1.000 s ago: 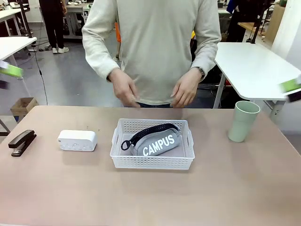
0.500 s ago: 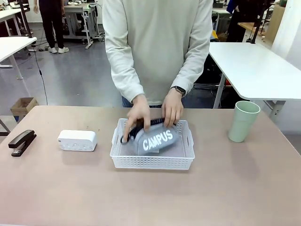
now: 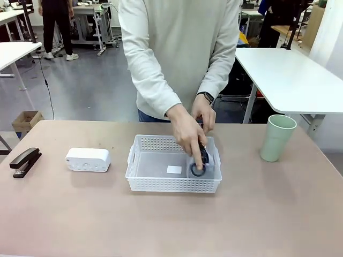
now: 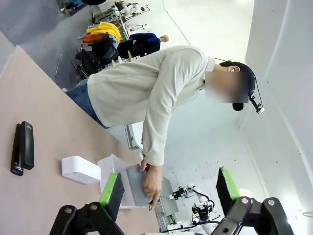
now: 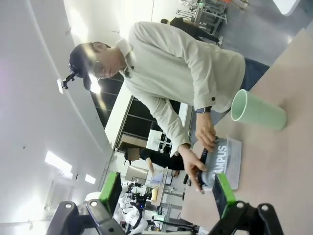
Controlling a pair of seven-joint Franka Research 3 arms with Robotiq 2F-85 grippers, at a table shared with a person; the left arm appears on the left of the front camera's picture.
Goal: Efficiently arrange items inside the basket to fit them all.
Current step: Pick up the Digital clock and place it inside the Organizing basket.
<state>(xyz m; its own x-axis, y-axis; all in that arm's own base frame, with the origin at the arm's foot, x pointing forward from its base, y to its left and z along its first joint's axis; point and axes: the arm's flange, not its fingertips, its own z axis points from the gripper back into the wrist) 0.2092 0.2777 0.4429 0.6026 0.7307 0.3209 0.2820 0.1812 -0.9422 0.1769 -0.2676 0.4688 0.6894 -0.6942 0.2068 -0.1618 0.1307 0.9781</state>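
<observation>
On the tan worktop, a person's hands press the grey pouch (seemingly stood on end) into the basket, at its right end. The stapler and the white device lie to its left and the cup stands to its right. The left end effector and the right end effector gape wide, empty.

Wearing cream long-sleeved sweater with sleeves reaching down to wrists, blue jeans, dark wristwatch, black cap carrying small black clip-on device at brim. Showing, on left gripper and right gripper alike, black linkage fingers, bright green on outer sides of tips, round grey pivot pins at joints
</observation>
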